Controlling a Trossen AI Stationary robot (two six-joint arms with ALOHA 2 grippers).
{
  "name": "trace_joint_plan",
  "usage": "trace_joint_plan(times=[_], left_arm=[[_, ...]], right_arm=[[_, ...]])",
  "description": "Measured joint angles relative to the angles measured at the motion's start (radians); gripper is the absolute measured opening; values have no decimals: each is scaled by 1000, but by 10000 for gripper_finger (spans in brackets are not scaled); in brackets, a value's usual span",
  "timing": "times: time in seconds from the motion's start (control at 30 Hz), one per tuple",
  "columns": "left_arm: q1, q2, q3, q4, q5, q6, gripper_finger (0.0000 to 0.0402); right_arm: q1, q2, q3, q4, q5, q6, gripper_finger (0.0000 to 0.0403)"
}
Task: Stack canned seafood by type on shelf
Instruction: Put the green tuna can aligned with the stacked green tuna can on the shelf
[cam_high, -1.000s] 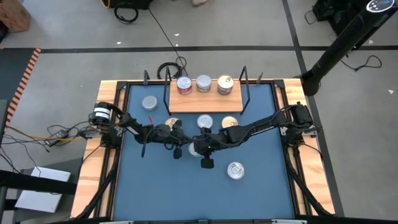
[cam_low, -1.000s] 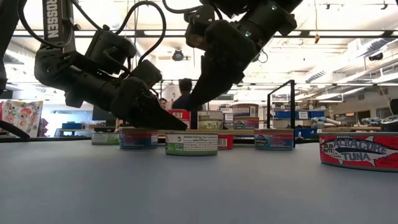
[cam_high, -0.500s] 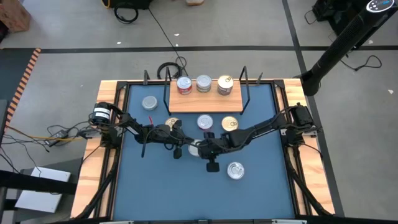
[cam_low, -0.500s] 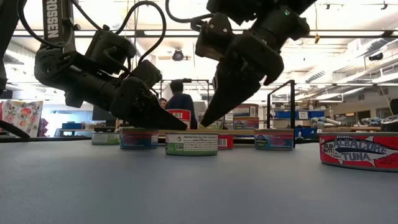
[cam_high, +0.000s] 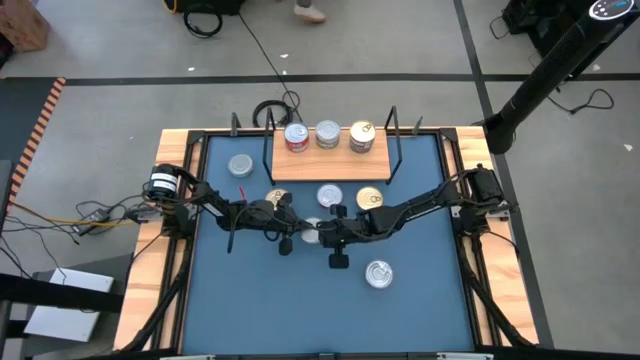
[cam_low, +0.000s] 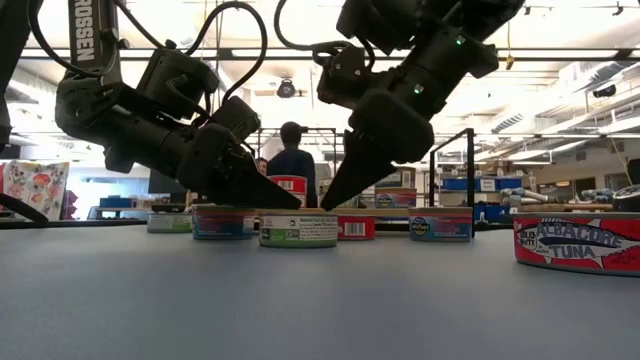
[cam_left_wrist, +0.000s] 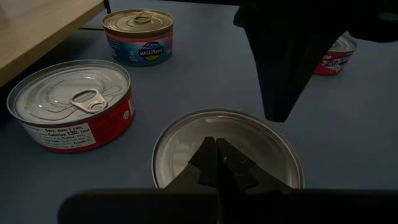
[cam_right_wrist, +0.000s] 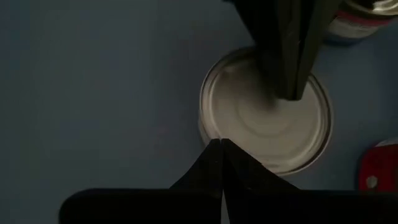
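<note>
Item: plain silver tin (cam_high: 311, 231), table centre, 6 o'clock of the shelf (cam_high: 330, 153). We note the right claw (cam_low: 325, 203) has swung closer. Both claws, left (cam_low: 293, 204) included, pinched together, tips on its lid.

Shiny bare-metal lid on the plain tin (cam_left_wrist: 227, 146) with smooth concentric rings, glossy printed red label round the pull-tab tin (cam_left_wrist: 69, 102), matt blue table top (cam_high: 250, 300) edged in pale wood, matt black plastic fingers (cam_left_wrist: 217, 163) above
</note>
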Motion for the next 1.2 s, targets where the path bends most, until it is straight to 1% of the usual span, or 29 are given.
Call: trace_joint_plan(times=[0.23, 0.33, 0.47, 0.63, 0.77, 0.87, 1.03, 1.2], left_arm=[[0, 0, 0, 2, 0, 0, 0], [-2, 3, -3, 39, -3, 5, 0], [2, -14, -4, 89, -44, 19, 0], [49, -20, -4, 31, -151, 17, 0], [82, -22, -2, -7, -162, -10, 0], [83, -18, -2, -9, -152, -2, 0], [73, -8, 5, -16, -143, 5, 0], [54, 1, 8, -26, -132, 29, 0]], right_arm=[[-2, -4, 19, 4, 14, 0, 9], [4, -14, 28, -8, 10, -9, 9], [22, -13, 32, -20, 2, -18, 9], [34, -1, 25, 2, -62, -18, 9], [34, 13, 1, 49, -77, -18, 9], [34, 37, -5, 70, -78, -18, 10], [23, 66, -5, 107, -63, -25, 10], [17, 62, -4, 101, 39, -12, 10]])
